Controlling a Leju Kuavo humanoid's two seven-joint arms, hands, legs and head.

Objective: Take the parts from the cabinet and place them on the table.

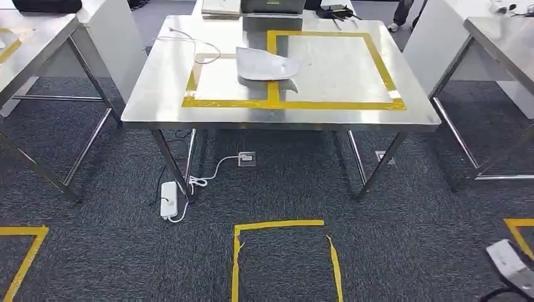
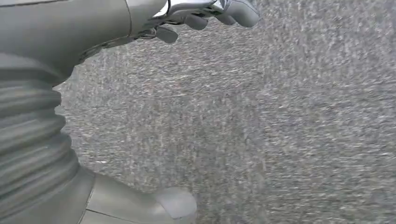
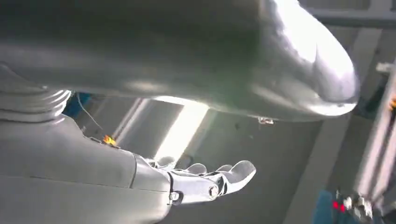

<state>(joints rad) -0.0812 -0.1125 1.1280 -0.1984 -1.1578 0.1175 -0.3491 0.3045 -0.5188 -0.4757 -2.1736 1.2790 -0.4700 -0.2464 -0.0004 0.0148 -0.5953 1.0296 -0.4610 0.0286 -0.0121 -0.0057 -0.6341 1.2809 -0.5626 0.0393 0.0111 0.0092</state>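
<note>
A steel table (image 1: pixel 157 94) stands ahead, marked with yellow tape frames. A curved grey part (image 1: pixel 267 64) lies on it across the tape line between the two frames. My left hand (image 2: pixel 201 16) hangs over the grey carpet, fingers spread and holding nothing. In the right wrist view a large smooth grey part (image 3: pixel 210 56) runs along above my right hand (image 3: pixel 205 179), whose fingers stretch out beneath it; the thumb is hidden and the hand is not holding the part. A pale grey piece (image 1: pixel 511 264) shows at the lower right of the head view.
More steel tables stand to the left (image 1: pixel 38 44) and right (image 1: pixel 504 38). A white power strip (image 1: pixel 169 200) with cable lies by the table's left legs. A yellow tape square (image 1: pixel 283 224) marks the carpet in front. A thin cable (image 1: pixel 189 41) lies on the tabletop.
</note>
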